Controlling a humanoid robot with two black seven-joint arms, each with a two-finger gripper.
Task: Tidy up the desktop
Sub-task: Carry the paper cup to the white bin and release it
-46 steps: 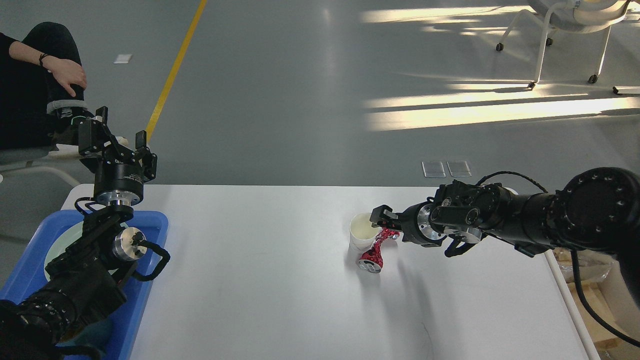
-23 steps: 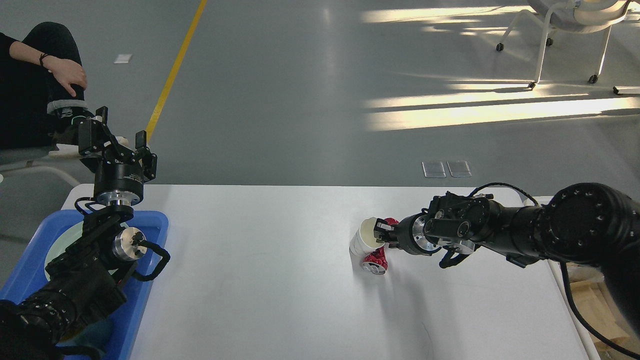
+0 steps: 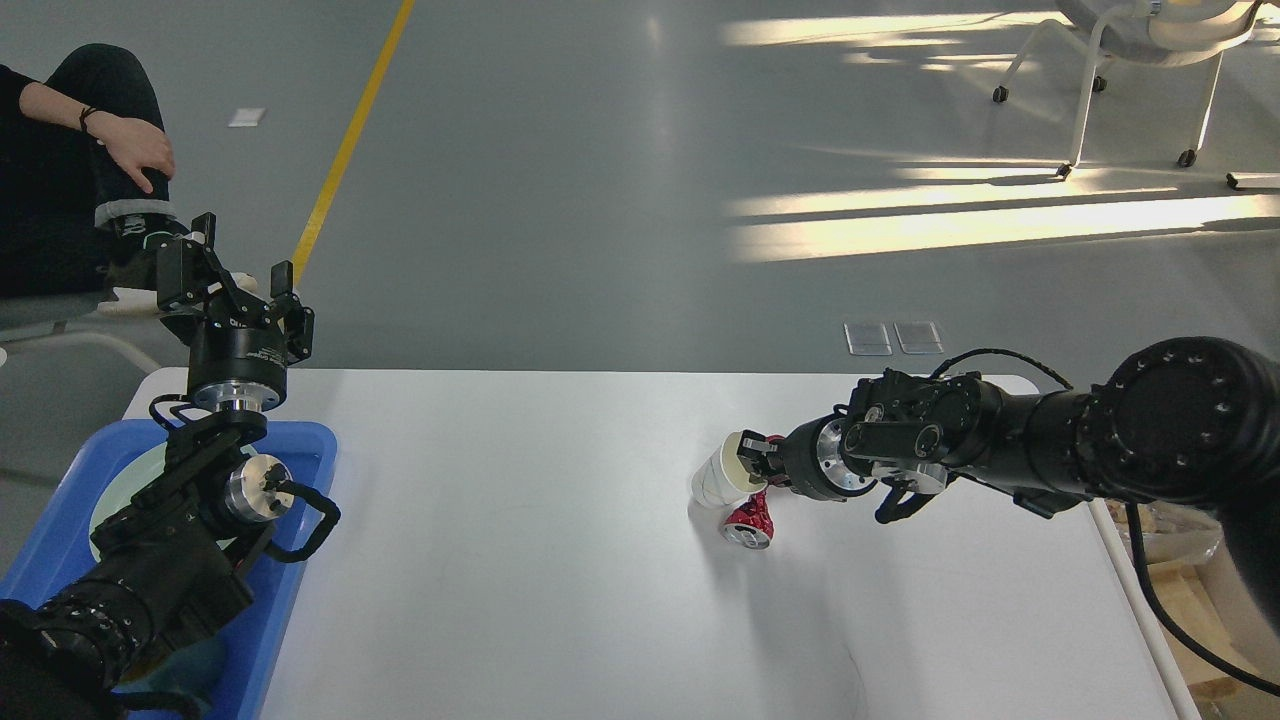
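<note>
The desktop (image 3: 520, 540) is a wide white tabletop. A white paper cup (image 3: 718, 477) is tilted on its side near the middle right, its mouth toward my right gripper (image 3: 757, 466). That gripper is shut on the cup's rim and holds it just above the surface. A crushed red can (image 3: 748, 522) lies on the desktop right under the cup and gripper. My left gripper (image 3: 243, 275) is open and empty, held up high above the far left corner, over a blue tray (image 3: 305, 470).
The blue tray holds a pale plate (image 3: 118, 495), partly hidden by my left arm. A seated person (image 3: 70, 170) is beyond the table's left corner. A wheeled chair (image 3: 1130, 60) stands far back right. Boxes (image 3: 1190, 600) sit past the right edge.
My right gripper has closed on the cup's rim, tipped the cup from upright onto its side and raised it slightly. The red can has hardly moved. The left arm has not moved.
</note>
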